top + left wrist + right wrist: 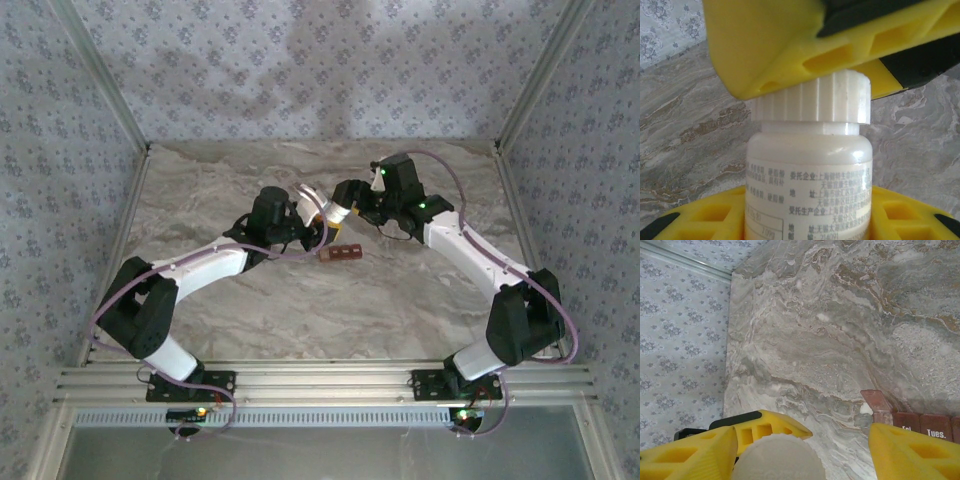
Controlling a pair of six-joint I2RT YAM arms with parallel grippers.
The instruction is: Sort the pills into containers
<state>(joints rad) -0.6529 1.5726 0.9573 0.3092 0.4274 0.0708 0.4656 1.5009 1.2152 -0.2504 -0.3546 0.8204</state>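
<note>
The bottle (807,165) has a label of small dark Chinese print. We can read 委托企业, 地址 and 受托生产企业; the rest is too fine or cut off. On the containers (920,426) one lid reads "Tues.". The lid at its 9 o'clock also bears writing, but we cannot make it out.

We count one bottle, one ribbed white cap (810,97) and one strip of containers. In the right wrist view the strip shows two shut lids, a sliver of a further one at the 3 o'clock edge, and one lid that looks raised at the strip's 9 o'clock end. There are two pincers, each with two yellow fingers.

The left pincer (807,222) is clamped on the bottle's body, with a finger (705,222) pressed to each flank, and it holds the bottle above the table (400,300).

The right pincer (800,450) is spread around the cap. One finger (690,455) touches the cap at its 9 o'clock, and the other, at 3 o'clock, stands apart from it. In the left wrist view that touching finger lies across the cap's rim at 11 o'clock.

In the top view the containers lie flat on the table at the bottle's 5 o'clock, near it and apart from both pincers.
</note>
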